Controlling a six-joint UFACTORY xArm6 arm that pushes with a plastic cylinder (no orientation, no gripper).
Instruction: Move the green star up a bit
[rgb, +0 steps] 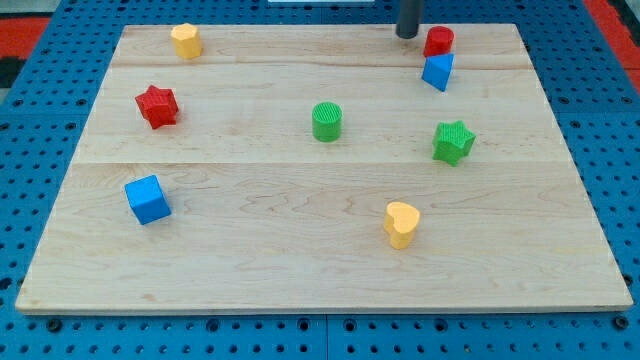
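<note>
The green star (453, 141) lies on the wooden board (250, 270) at the view's right, a little above mid-height. My tip (406, 34) is at the view's top edge of the board, well above and left of the star, just left of the red cylinder (438, 41). It touches no block.
A blue triangular block (437, 72) sits just below the red cylinder. A green cylinder (327, 121) is at centre. A yellow heart (401, 223) lies below the star. A red star (157, 105), a blue cube (148, 198) and a yellow block (186, 40) are on the left.
</note>
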